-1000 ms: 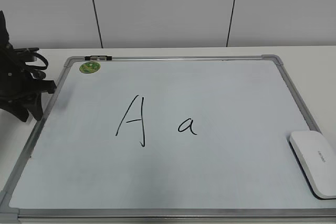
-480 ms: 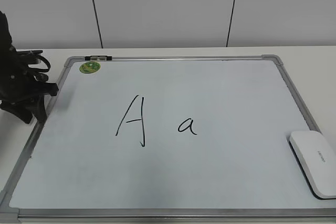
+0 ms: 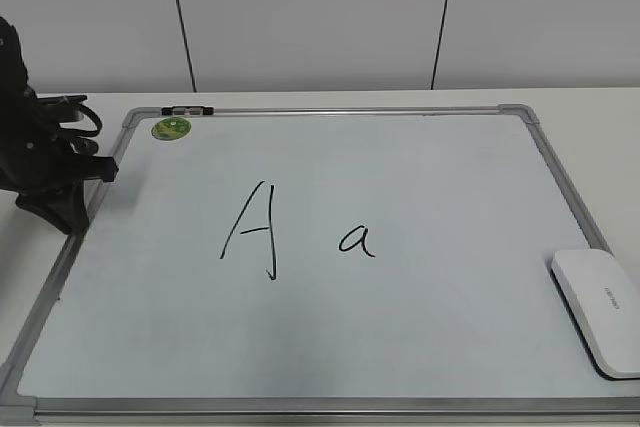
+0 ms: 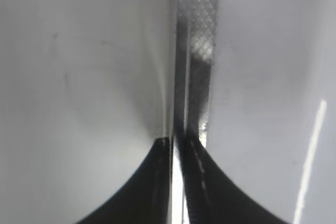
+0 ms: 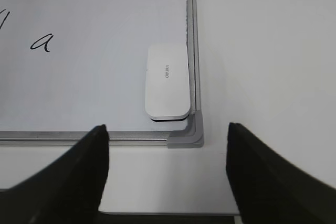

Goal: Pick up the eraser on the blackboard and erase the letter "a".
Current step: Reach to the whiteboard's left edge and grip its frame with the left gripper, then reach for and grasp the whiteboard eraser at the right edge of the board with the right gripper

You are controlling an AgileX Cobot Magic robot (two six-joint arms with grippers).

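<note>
We saw the blackboard [image 3: 420, 157] lying flat on the white table [image 3: 590, 102], its silver frame running all the way round and a green sticker [image 3: 171, 128] near the far left corner. There in the middle sat the tall capital "A" [image 3: 252, 231], and just to its right, apart from it, the small letter "a" [image 3: 357, 239], untouched and whole. The eraser [image 3: 598, 310] rested on the board at its near right corner, lying along the right frame with its lettering facing up. From the right wrist view we had the right end effector [image 5: 165, 169] hovering off the board's near edge, its two dark fingers [image 5: 79, 171] spread wide apart, with the eraser [image 5: 167, 81] ahead of the gap and nothing between them. Over on the left, the left end effector [image 3: 60, 182] hung at the board's left frame; the left wrist view showed its fingers [image 4: 142, 192] pressed together, the frame rail running straight out from the tips.
</note>
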